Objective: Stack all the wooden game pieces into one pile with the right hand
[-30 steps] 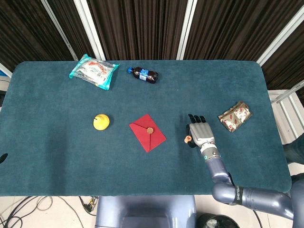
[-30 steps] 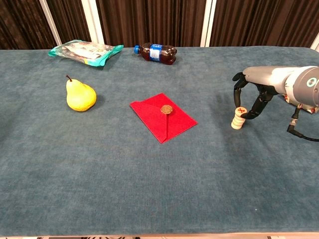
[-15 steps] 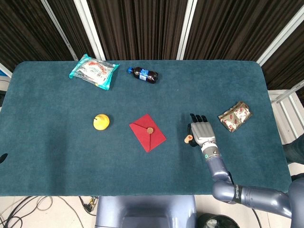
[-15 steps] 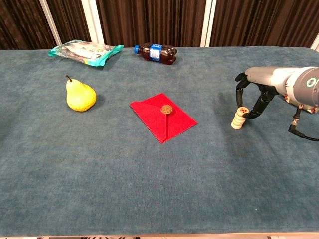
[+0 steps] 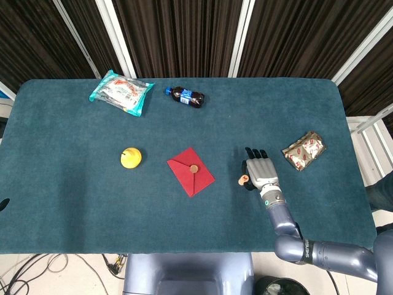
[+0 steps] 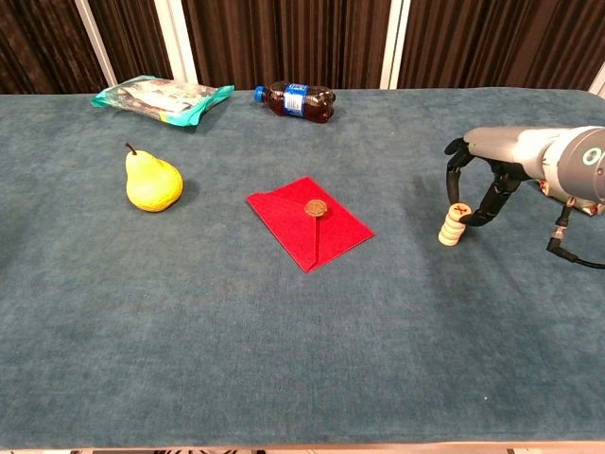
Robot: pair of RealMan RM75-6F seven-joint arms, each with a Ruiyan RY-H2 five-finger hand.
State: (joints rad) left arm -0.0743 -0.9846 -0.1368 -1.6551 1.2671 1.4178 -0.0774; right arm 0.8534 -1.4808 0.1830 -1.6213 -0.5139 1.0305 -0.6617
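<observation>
A short stack of round wooden game pieces (image 6: 452, 227) stands on the blue cloth at the right, and its top piece (image 6: 458, 209) bears a red mark. In the head view the stack (image 5: 242, 180) shows just left of my right hand (image 5: 259, 172). The right hand (image 6: 492, 175) arches over the stack from the right. Its fingers (image 6: 453, 175) come down on the far side of the top piece and the thumb touches the near side, so it pinches that piece. The stack leans slightly. Only a black fingertip of my left hand shows, at the left edge of the head view.
A red envelope (image 6: 310, 220) with a round seal lies mid-table, and a yellow pear (image 6: 151, 182) stands to its left. A cola bottle (image 6: 296, 100) and a teal snack bag (image 6: 163, 97) lie at the back. A foil packet (image 5: 303, 150) sits right of the hand.
The right hand has shifted very slightly to the right over the stack. The pieces stay in place.
</observation>
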